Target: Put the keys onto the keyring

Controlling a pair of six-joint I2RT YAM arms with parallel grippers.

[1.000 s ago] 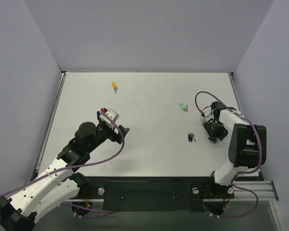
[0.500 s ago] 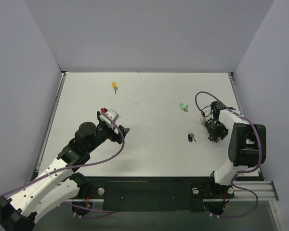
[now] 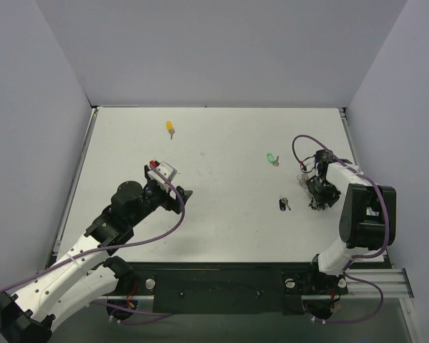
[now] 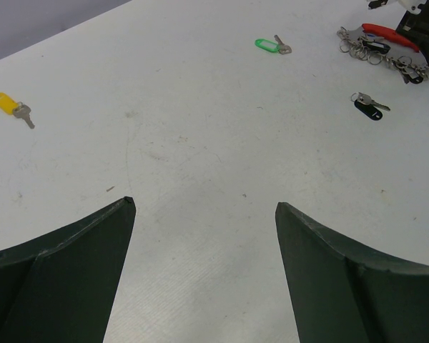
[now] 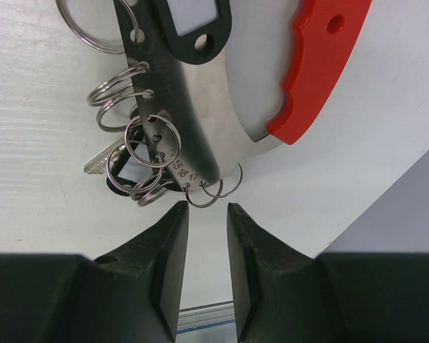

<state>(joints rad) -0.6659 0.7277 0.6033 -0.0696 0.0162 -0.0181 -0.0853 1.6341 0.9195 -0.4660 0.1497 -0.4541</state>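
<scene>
My left gripper hangs over the white table. Its two dark fingers are spread wide and hold nothing. The small black-headed silver key lies alone off to the right. Just past it, my right gripper is almost closed, with a thin gap and nothing in it. Its tips sit right at the keyring, a shiny metal plate with a red plastic piece and many small wire rings. Farther off lies the green-headed key, and off to the left the yellow-headed key.

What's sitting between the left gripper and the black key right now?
Nothing. In the left wrist view, only bare white table runs from the open left gripper to the black key.
</scene>
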